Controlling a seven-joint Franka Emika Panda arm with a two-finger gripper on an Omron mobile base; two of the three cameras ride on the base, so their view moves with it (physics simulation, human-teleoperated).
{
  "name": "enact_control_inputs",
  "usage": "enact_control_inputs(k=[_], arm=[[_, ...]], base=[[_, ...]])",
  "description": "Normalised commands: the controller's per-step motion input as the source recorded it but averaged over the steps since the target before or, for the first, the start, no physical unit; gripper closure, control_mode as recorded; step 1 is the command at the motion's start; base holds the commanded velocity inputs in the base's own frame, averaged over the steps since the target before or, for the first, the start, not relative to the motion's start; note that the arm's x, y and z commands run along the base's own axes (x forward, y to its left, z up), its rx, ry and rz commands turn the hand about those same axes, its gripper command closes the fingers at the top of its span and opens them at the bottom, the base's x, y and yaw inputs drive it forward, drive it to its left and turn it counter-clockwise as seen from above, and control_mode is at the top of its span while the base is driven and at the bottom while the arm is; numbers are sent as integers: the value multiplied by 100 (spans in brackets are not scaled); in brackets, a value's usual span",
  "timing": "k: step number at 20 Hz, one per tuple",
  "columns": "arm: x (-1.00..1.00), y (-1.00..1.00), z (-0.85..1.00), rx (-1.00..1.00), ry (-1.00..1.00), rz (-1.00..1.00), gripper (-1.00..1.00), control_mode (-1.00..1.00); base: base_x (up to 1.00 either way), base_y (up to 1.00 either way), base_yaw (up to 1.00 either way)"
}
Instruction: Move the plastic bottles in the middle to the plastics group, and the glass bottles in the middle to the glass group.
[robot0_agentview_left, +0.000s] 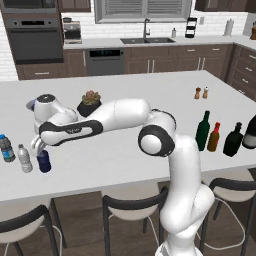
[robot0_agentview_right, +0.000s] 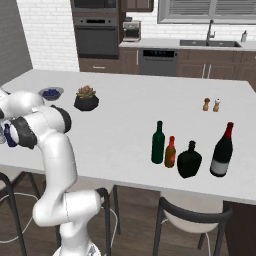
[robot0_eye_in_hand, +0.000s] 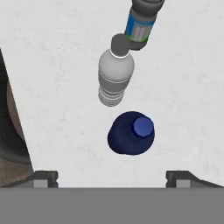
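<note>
My gripper (robot0_eye_in_hand: 111, 177) stands wide open, its two fingertips (robot0_eye_in_hand: 43, 178) spread far apart at the bottom of the hand view, gripping nothing. The dark blue bottle (robot0_eye_in_hand: 131, 132) stands upright on the white counter (robot0_eye_in_hand: 52, 65) between and beyond them, untouched by either tip. Past it, towards twelve o'clock, the plain water bottle (robot0_eye_in_hand: 115, 74) stands just beside it, and the blue-label water bottle (robot0_eye_in_hand: 142, 24) further on towards one o'clock.

The left base view shows my gripper (robot0_agentview_left: 39, 146) hanging just over the dark blue bottle (robot0_agentview_left: 44, 161), with the plain water bottle (robot0_agentview_left: 24, 158) at its nine o'clock and the blue-label water bottle (robot0_agentview_left: 6, 148) beyond that. The same view shows, well apart at three o'clock, the green bottle (robot0_agentview_left: 202, 131), the amber bottle (robot0_agentview_left: 214, 137) and the squat black bottle (robot0_agentview_left: 233, 139).

The right base view gives that far row in full: green bottle (robot0_agentview_right: 158, 142), amber bottle (robot0_agentview_right: 170, 152), squat black bottle (robot0_agentview_right: 189, 160) and a tall dark bottle with a red neck (robot0_agentview_right: 222, 150). There my arm hides most of the dark blue bottle (robot0_agentview_right: 8, 135).
</note>
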Motion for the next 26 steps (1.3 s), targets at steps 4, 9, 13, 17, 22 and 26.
enact_control_inputs(k=[4,9,13,17,22,26], arm=[[-100,-85,0,10,-15,-12,-100,-100],[-99,-85,0,10,-11,-23,-100,-100],[-49,-82,24,13,-1,-31,-100,-100],[-26,-94,41,22,-2,-34,-100,-100],[-32,-99,38,18,-1,-28,-100,-100],[-27,-91,47,3,6,-21,-100,-100]], base=[[0,0,0],[0,0,0],[0,0,0],[0,0,0],[0,0,0],[0,0,0]])
